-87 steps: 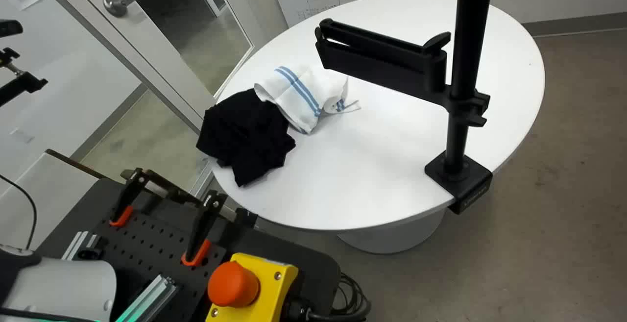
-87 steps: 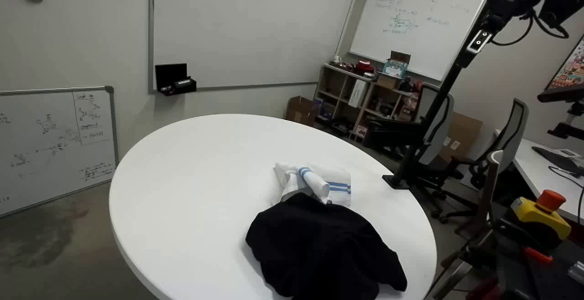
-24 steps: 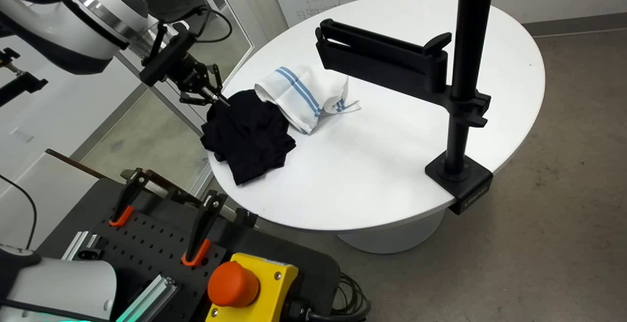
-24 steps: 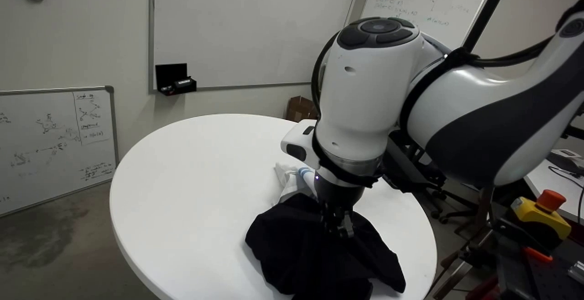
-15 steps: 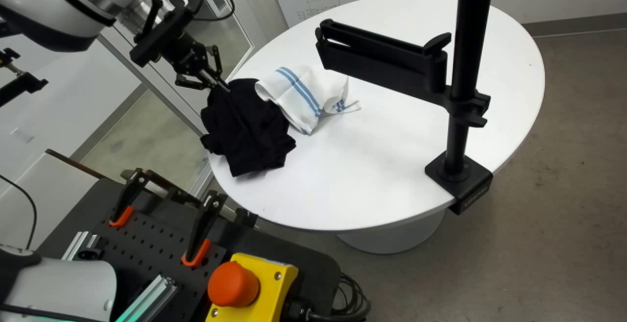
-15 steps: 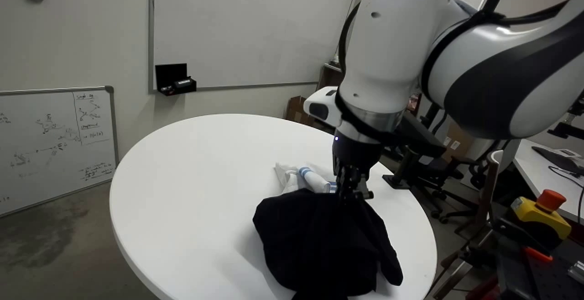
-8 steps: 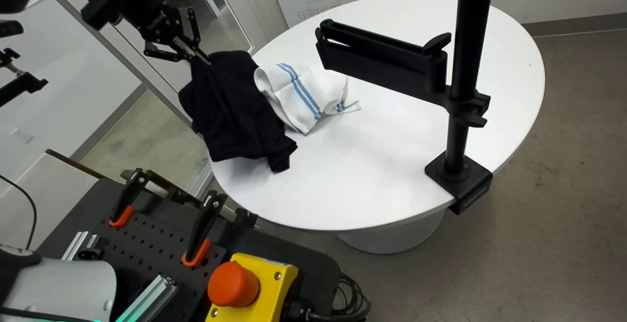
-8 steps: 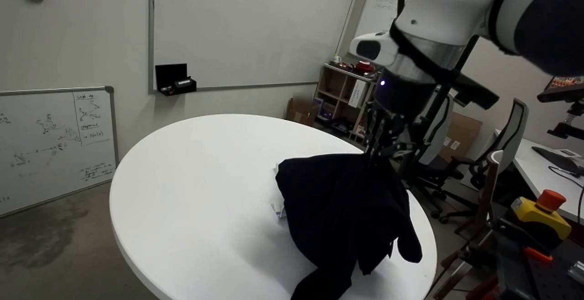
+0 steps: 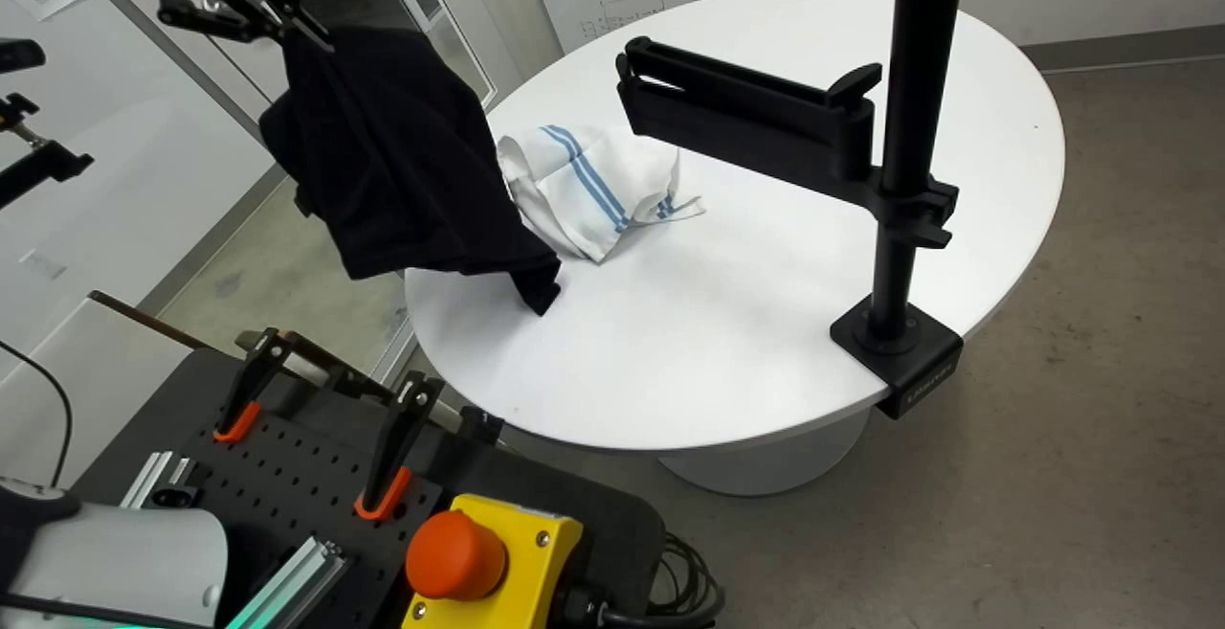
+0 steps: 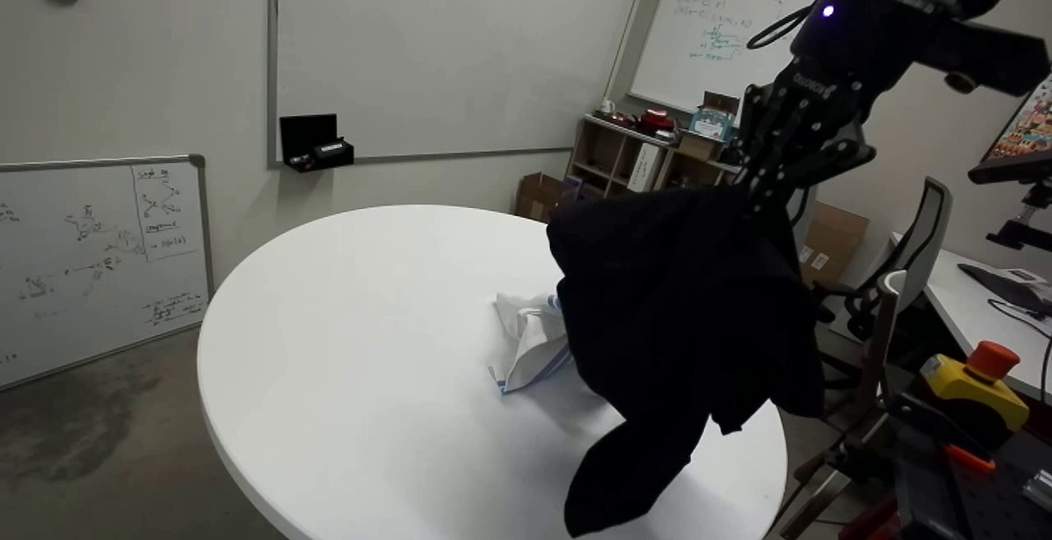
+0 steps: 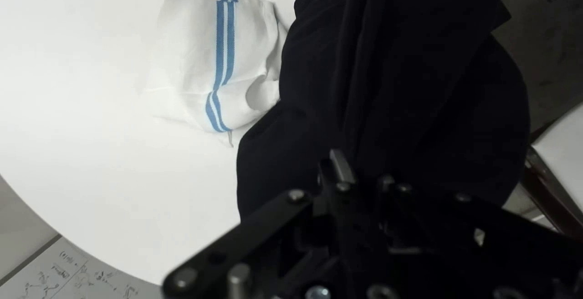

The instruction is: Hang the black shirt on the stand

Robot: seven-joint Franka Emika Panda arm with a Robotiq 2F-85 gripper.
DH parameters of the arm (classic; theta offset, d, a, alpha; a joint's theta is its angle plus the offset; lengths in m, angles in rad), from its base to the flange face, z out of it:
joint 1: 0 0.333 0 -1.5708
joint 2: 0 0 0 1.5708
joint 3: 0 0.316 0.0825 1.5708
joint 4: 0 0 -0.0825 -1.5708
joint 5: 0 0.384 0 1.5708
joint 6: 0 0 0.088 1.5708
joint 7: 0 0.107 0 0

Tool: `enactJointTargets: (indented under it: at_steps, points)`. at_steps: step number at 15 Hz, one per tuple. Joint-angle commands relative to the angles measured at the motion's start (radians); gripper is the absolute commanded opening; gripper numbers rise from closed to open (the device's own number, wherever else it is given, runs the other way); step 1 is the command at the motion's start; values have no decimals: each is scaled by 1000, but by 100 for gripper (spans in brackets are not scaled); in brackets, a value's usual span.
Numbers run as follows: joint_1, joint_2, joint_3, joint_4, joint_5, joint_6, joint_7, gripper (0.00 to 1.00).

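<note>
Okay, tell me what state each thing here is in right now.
Black shirt: dangling, not yet hung.
Gripper: shut on that shirt.
Stand: upright, no shirt on it.
White cloth: crumpled, on the table.
Orange button: pressed or not, can't tell.
Low whiteboard: written on.

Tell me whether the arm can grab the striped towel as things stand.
Probably not: the claw is closed on the black shirt and would likely have to let go first. The towel itself lies on the table, mostly uncovered in the wrist view.
</note>
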Motion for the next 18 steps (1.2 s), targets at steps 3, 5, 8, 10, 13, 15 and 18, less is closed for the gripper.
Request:
enactJointTargets:
  at_steps: [3, 5, 8, 10, 13, 15, 18]
  points:
    - [46, -269, -135, -24, 157, -207, -128, 3]
    - [20, -333, -167, -21, 172, -280, -108, 3]
    - [-31, -398, -220, -2, 171, -357, -81, 3]
    - [-69, -431, -250, 6, 166, -385, -64, 3]
    - [-132, -450, -294, 22, 159, -407, -34, 3]
    - [-172, -443, -321, 41, 155, -415, -16, 3]
    - [-221, -420, -354, 67, 157, -403, 29, 3]
